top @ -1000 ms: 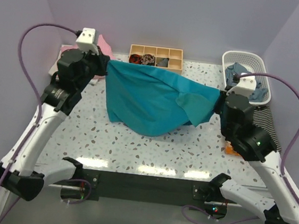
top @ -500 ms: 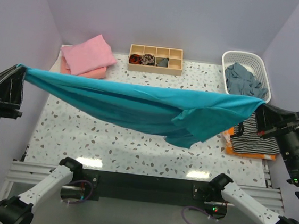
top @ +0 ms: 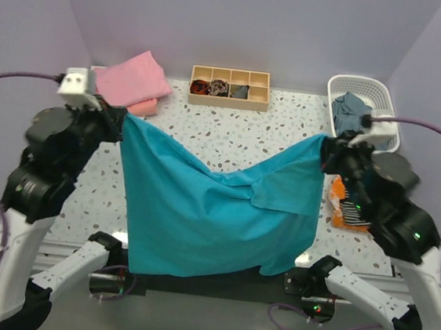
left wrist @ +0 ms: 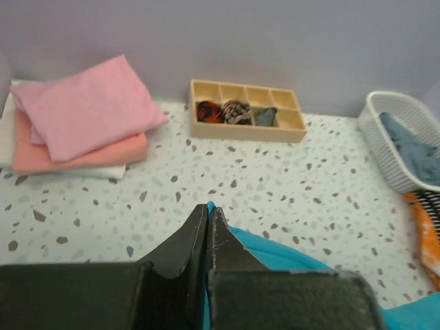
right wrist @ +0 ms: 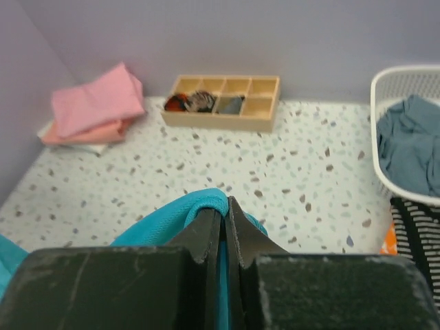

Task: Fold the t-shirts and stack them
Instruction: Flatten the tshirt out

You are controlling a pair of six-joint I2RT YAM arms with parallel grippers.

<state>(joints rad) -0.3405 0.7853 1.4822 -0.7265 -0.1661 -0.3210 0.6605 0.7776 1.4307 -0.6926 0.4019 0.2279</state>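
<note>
Both end effectors are clamped tight on the teal t-shirt [top: 207, 219]. The left end effector [top: 121, 117] pinches one upper corner over the left side of the counter [top: 208, 132]. The right end effector [top: 326, 148] pinches the other corner over the right side. The shirt is held high and spread so the cloth hangs open. The middle sags and the hem drapes past the near edge. This looks like a setup for laying it flat before folding. The folded stack [top: 130, 85] (pink, peach, white) sits at the far-left corner, out of the way. Watch the flap near the right grip, which looks doubled over.
</note>
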